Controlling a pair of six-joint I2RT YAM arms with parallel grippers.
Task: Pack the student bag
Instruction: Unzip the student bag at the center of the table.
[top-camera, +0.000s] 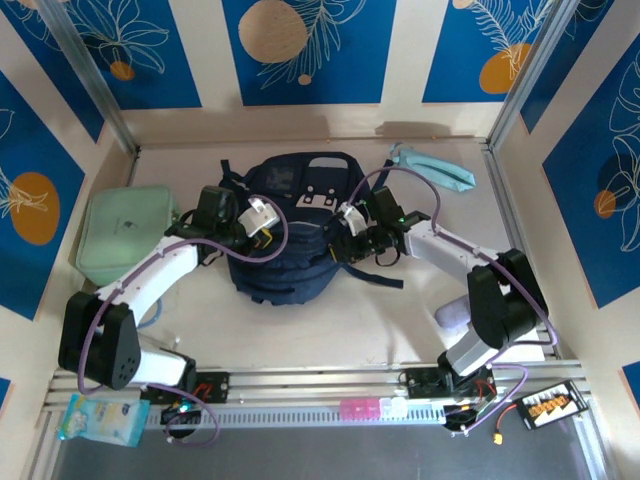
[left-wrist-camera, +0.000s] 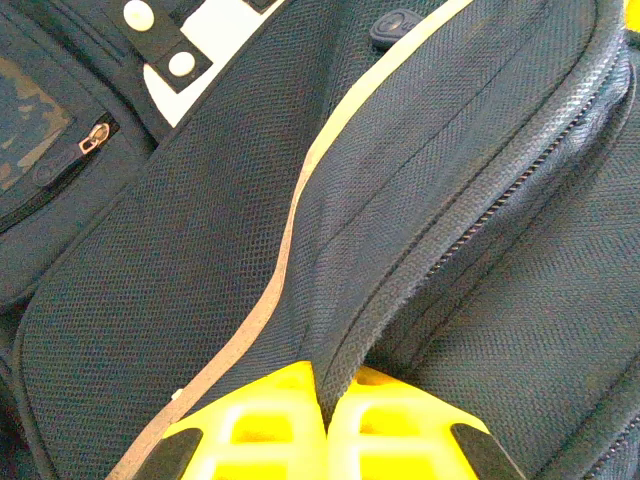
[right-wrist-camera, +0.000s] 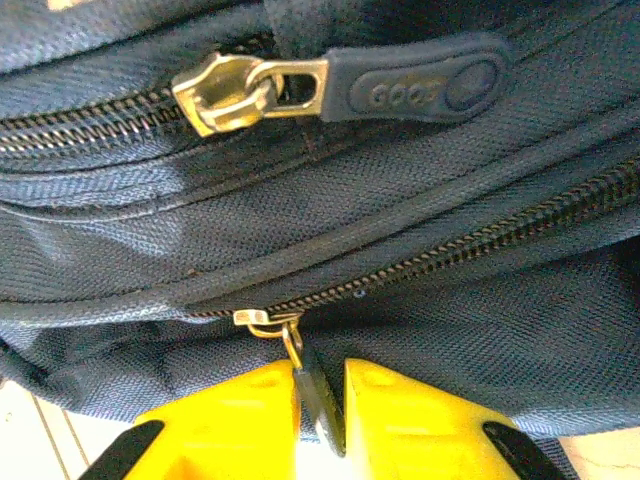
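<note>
The student bag (top-camera: 285, 235), a navy backpack with a white buckle patch, lies flat mid-table. My left gripper (top-camera: 262, 216) rests on its left side. In the left wrist view the yellow fingers (left-wrist-camera: 325, 405) are shut on a raised piped fold of the bag's fabric (left-wrist-camera: 345, 350), beside the light stripe (left-wrist-camera: 290, 230). My right gripper (top-camera: 347, 222) is at the bag's right side. In the right wrist view its fingers (right-wrist-camera: 322, 400) stand slightly apart, with the lower zipper's dark pull tab (right-wrist-camera: 318, 392) gripped between them below its slider (right-wrist-camera: 262, 320). Another zipper slider (right-wrist-camera: 215, 92) sits above.
A pale mint-green flat case (top-camera: 125, 232) lies left of the bag. A teal item (top-camera: 432, 168) lies at the back right. A pale cylinder (top-camera: 455, 312) sits by the right arm. A snack packet (top-camera: 100, 420) and a pink-white box (top-camera: 372, 408) are on the near rail.
</note>
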